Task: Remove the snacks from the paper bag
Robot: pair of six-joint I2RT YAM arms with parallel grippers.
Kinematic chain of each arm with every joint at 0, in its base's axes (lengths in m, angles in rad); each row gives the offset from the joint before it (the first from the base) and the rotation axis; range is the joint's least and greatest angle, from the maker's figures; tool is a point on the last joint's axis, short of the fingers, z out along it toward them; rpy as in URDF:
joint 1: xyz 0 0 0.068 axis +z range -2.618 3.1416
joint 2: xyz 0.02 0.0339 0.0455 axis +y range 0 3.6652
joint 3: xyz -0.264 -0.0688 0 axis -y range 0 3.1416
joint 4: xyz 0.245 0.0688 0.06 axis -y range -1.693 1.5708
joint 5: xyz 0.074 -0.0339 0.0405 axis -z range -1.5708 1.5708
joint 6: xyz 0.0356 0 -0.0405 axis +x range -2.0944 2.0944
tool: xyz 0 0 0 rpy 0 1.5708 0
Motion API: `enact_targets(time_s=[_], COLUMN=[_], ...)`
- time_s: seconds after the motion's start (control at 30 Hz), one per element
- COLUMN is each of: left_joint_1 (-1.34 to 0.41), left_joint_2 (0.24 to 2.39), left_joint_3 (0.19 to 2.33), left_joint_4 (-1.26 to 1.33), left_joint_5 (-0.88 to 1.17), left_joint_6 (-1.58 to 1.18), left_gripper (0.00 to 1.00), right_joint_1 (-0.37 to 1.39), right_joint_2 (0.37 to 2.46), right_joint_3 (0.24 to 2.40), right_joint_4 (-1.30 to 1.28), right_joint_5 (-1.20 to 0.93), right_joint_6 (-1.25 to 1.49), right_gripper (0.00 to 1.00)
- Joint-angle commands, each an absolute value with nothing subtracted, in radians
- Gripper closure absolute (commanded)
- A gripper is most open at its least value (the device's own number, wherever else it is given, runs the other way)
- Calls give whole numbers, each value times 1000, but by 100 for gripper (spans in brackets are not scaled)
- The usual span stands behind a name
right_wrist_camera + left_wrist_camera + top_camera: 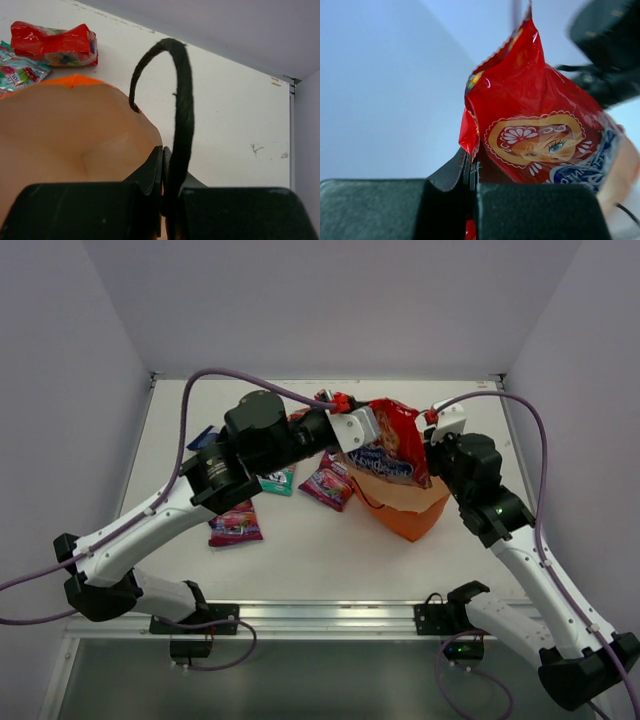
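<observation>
Lab robot cell: white table (300,560), plain walls (330,300).

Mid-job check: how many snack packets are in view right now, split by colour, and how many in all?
Red: 2, the large red packet pinched in the left fingers over the paper bag, and the small red packet on the table
Blue: 1, the blue packet, partly behind the left arm
Teal: 1, the teal packet
Magenta or purple: 2, the near packet and the middle packet
Total: 6

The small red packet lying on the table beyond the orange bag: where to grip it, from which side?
Probably pinch one flattened end of the small red packet, coming from above: it lies flat on the table, its glossy middle looks puffed, and the ends look thinner.
</observation>
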State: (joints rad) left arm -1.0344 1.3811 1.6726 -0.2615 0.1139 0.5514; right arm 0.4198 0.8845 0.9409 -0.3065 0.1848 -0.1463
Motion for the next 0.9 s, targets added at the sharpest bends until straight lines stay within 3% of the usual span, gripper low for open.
enact_targets(time_s=[0.0,0.23,0.5,0.87], left_joint_1=[-1008,-723,-441,-252], left_joint_2=[1302,1371,1523,2093], left_joint_3=[1690,1825,1813,2003], left_joint_4=[74,-90,-109,34], left_joint_5=[-221,-414,-335,-509], left_joint_6=[535,492,451,445], left_gripper=[100,100,100,100], right_joint_1=[420,420,420,420], right_joint_2=[900,939,934,916], right_joint_3=[956,992,1020,1029], right_joint_4=[-295,-334,-367,-390], right_joint_5=[247,317,325,270], right_joint_6=[-127,-94,-58,-31], right_gripper=[100,100,100,100])
